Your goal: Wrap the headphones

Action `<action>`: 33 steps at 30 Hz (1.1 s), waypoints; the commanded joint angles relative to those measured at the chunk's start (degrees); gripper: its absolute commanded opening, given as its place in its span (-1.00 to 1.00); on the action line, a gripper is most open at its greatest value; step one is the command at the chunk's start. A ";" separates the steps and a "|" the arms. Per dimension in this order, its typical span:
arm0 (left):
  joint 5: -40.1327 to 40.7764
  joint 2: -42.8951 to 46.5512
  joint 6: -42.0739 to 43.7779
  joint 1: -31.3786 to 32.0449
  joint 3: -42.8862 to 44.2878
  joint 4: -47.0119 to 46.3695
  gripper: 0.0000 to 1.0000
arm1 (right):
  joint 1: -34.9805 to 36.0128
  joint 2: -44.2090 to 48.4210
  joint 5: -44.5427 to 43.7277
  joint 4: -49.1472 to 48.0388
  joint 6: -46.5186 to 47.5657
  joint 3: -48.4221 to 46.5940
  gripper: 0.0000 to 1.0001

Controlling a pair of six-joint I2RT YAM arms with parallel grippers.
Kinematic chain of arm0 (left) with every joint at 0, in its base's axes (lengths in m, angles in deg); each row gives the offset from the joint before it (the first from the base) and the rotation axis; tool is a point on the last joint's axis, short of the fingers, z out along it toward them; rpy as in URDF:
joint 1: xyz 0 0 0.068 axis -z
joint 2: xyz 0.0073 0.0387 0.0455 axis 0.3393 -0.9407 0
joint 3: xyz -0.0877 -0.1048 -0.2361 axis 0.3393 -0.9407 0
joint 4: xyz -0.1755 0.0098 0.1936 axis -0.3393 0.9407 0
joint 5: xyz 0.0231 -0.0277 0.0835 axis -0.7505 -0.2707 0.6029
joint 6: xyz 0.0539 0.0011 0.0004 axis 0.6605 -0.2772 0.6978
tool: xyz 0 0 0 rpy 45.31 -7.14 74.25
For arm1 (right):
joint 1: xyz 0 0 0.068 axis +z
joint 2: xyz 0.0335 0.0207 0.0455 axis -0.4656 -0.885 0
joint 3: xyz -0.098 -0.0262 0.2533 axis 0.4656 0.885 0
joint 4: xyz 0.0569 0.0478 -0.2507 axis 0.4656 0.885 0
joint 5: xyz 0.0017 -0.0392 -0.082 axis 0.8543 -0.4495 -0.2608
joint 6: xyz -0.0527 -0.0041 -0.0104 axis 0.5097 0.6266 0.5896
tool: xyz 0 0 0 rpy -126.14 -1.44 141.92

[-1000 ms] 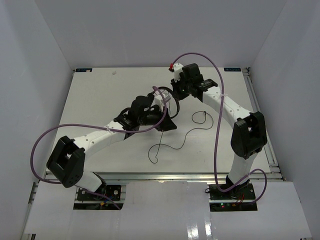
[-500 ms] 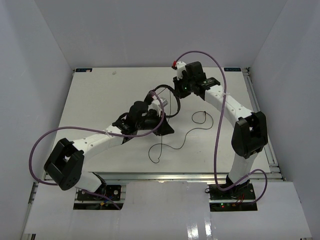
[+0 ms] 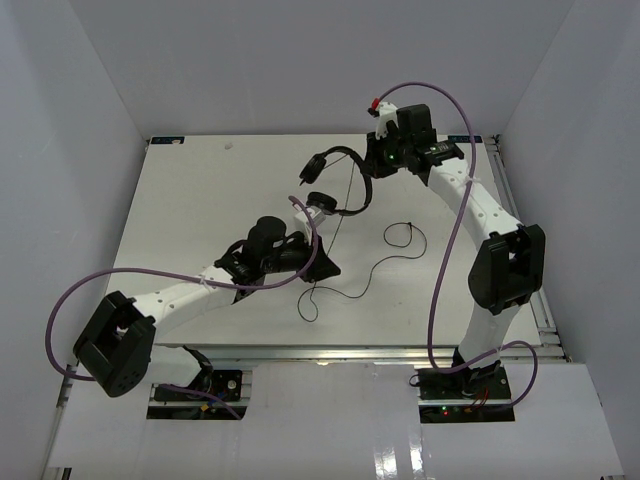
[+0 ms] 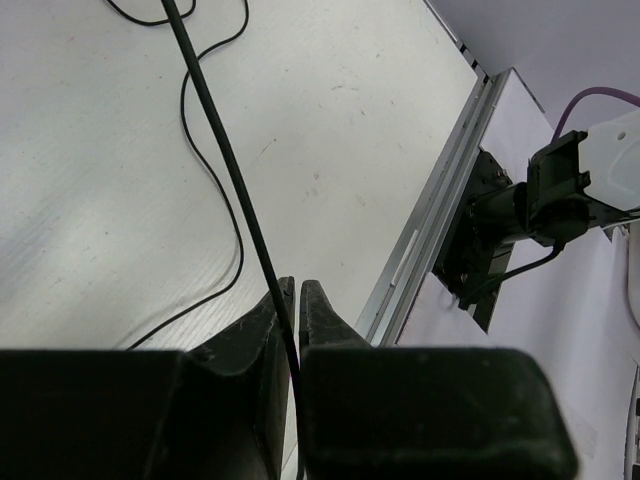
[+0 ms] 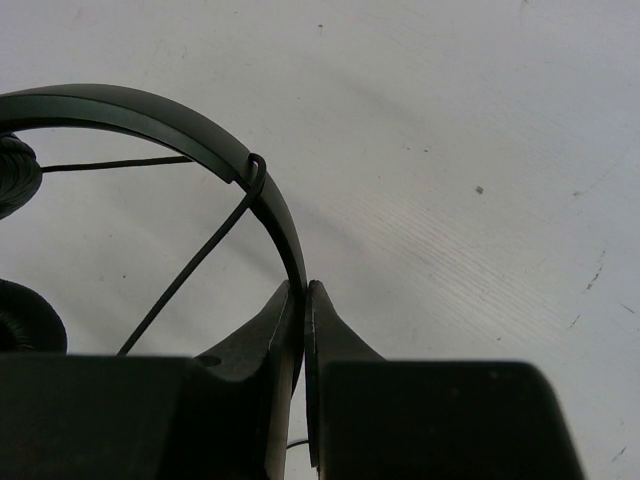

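Observation:
The headphones (image 3: 345, 152) hang above the back middle of the table, earpads to the left. My right gripper (image 3: 374, 166) is shut on the thin headband (image 5: 160, 118), whose middle runs between the jaws of that gripper (image 5: 304, 288). The black cord (image 5: 200, 255) loops once around the headband and leads off to the lower left. In the left wrist view a taut cord (image 4: 225, 160) runs from above down into my left gripper (image 4: 298, 285), which is shut on it. The left gripper (image 3: 324, 267) sits well above the table's middle. Loose cord (image 3: 375, 265) lies curled on the table.
White walls close in the table on three sides. A metal rail (image 4: 430, 230) runs along the near edge, with the right arm's base mount (image 4: 520, 215) on its near side. Purple robot cables (image 3: 440, 250) arc beside both arms.
The right gripper has carried the headphones up and toward the back right. The left gripper has drawn back toward the near left with the cord, stretching it.

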 commanded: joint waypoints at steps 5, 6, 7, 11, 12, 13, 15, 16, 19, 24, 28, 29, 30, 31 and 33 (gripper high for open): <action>0.75 1.28 0.54 0.32 -3.35 -4.79 -0.64 | -1.55 3.14 5.96 -1.14 -3.92 -3.53 -0.85; 0.77 1.17 0.70 0.32 -3.70 -5.28 -0.65 | -1.77 3.28 6.56 -0.95 -4.12 -3.69 -0.85; 0.97 1.20 0.98 0.32 -4.06 -5.73 -0.68 | -2.01 3.44 7.09 -0.78 -4.28 -3.81 -0.85; 1.94 1.70 1.81 0.30 -5.43 -7.17 -0.85 | -2.96 4.47 9.06 -0.31 -4.68 -3.69 -0.85; 2.04 1.98 2.13 0.32 -5.92 -7.66 -0.88 | -3.13 4.77 9.32 -0.28 -4.75 -3.50 -0.85; 2.09 2.19 2.42 0.32 -6.27 -7.99 -0.91 | -3.35 4.98 9.55 -0.26 -4.79 -3.30 -0.85; 2.24 2.49 2.85 0.32 -6.73 -8.28 -0.97 | -3.92 5.20 10.06 -0.17 -4.84 -3.07 -0.85; 2.29 2.71 3.07 0.32 -7.00 -8.33 -0.98 | -4.30 5.25 10.44 -0.11 -4.95 -3.13 -0.85; 2.81 3.19 3.69 0.23 -8.01 -8.63 -0.98 | -5.49 5.40 11.80 0.08 -5.45 -3.29 -0.85; 3.67 3.66 3.97 0.27 -9.81 -10.16 -0.83 | -6.59 6.10 13.00 0.33 -5.67 -3.35 -0.85; 4.13 3.65 4.29 0.21 -10.69 -11.13 -0.72 | -7.05 6.73 13.45 0.42 -5.74 -2.96 -0.85; 4.27 3.53 4.49 0.19 -10.77 -11.15 -0.71 | -7.11 6.92 13.64 0.47 -5.80 -2.87 -0.85; 4.43 3.44 4.67 0.16 -10.83 -11.15 -0.70 | -7.17 7.10 13.84 0.51 -5.86 -2.78 -0.85; 4.51 3.42 4.71 0.22 -10.94 -11.20 -0.70 | -7.28 7.13 13.97 0.51 -5.94 -2.78 -0.85; 4.58 3.26 5.02 0.14 -11.34 -11.68 -0.70 | -7.68 7.37 14.61 0.51 -6.10 -2.78 -0.85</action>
